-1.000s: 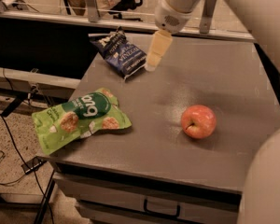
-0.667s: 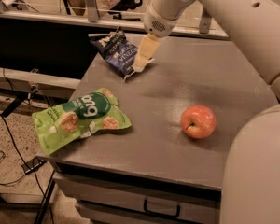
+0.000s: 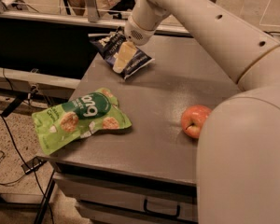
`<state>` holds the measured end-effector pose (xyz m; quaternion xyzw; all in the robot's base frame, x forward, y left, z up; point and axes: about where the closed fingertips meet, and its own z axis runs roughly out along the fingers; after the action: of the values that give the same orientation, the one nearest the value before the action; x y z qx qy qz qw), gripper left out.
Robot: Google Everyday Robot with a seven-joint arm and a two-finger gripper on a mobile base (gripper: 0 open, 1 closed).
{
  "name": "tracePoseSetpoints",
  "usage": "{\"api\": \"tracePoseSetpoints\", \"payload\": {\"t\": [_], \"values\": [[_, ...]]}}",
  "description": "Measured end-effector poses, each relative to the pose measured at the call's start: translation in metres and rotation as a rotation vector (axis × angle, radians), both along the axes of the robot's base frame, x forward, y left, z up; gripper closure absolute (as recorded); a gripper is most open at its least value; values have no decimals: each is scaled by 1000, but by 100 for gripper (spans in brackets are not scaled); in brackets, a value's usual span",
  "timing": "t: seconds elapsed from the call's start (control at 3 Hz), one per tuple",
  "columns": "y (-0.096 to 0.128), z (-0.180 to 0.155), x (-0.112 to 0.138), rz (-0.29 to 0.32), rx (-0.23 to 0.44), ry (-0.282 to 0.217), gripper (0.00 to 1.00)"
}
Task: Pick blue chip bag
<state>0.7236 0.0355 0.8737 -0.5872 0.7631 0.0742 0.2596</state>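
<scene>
The blue chip bag, crinkled and probably light, soft and slick, lies at the far left corner of the grey surface. A raised fold or edge looks the safest hold. The pincer sits directly over the bag's middle. Whether it is apart or together cannot be told.

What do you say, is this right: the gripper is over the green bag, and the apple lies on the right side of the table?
No. In the camera view the gripper is over the blue chip bag at the far left, not the green bag, which lies nearer the front. The apple is on the right side.
</scene>
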Motion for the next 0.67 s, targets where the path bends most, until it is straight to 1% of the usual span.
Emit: {"api": "tracePoseSetpoints", "payload": {"t": [0.33,0.67], "values": [[17,-15,6,-16,24,25,42],[31,-18,5,-1,21,36,64]]}}
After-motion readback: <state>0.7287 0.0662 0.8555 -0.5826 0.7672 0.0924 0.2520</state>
